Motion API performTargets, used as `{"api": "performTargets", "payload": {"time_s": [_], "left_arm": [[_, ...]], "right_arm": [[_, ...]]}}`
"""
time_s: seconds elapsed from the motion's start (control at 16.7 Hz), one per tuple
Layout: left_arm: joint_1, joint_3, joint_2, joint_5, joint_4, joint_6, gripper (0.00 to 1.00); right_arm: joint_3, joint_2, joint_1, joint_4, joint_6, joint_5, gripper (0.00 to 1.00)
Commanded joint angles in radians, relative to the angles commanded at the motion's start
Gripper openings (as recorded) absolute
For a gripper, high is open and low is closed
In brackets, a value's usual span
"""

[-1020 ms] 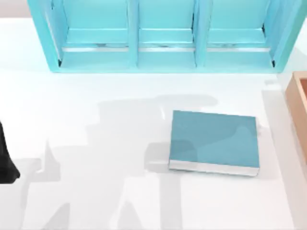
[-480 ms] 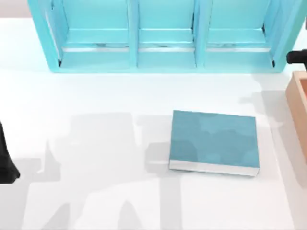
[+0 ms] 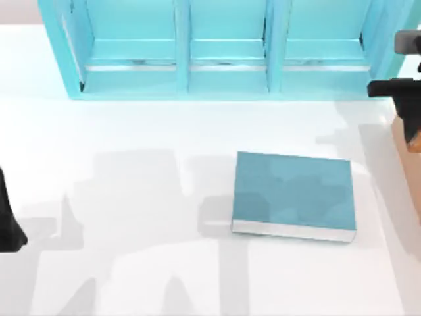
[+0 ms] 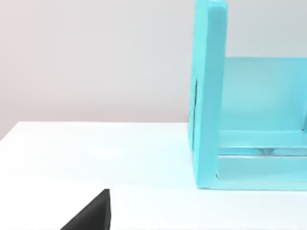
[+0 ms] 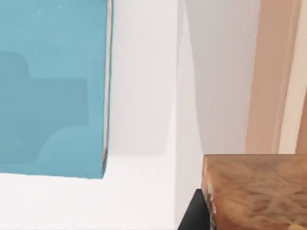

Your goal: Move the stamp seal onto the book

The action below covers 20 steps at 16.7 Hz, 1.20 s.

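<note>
From above, you look down on a white table. A turquoise shelf unit with three compartments stands along the far edge. The book, teal with white page edges, lies flat right of centre, nearer to you than the shelf. Your right gripper hangs at the far right edge, beside the shelf's right end and over the rim of a tan wooden box. A small orange-brown patch shows beneath it, which is likely the stamp seal. Your left arm sits parked at the left edge; whether its fingers are spread or pressed together cannot be told.

From the left wrist, you see the shelf unit's end panel on the bare tabletop, with a dark corner of the arm low in the picture.

From the right wrist, the mottled amber stamp seal sits close under the camera, apparently pinched in the fingers, though the fingers themselves are mostly hidden. The book's cover lies beyond it, apart from the seal, with white table between, and the box's wooden wall runs alongside.

To do this step well, carry the seal high enough to pass the book's edge, travel left and nearer, stop over the middle of the cover, then lower it straight down before releasing.
</note>
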Motion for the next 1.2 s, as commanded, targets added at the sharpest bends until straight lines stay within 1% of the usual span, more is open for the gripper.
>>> {"api": "performTargets", "payload": {"time_s": [0.66, 0.78, 1.2], "left_arm": [[0.0, 0.0, 0.0, 0.0, 0.0, 0.0, 1.0], [0.0, 0.0, 0.0, 0.0, 0.0, 0.0, 1.0], [0.0, 0.0, 0.0, 0.0, 0.0, 0.0, 1.0]], "right_arm": [[-0.038, 0.166, 0.364, 0.221, 0.363, -0.003, 0.0], [-0.04, 0.167, 0.381, 0.239, 0.38, -0.009, 0.0], [-0.028, 0.164, 0.38, 0.225, 0.381, -0.01, 0.0]]}}
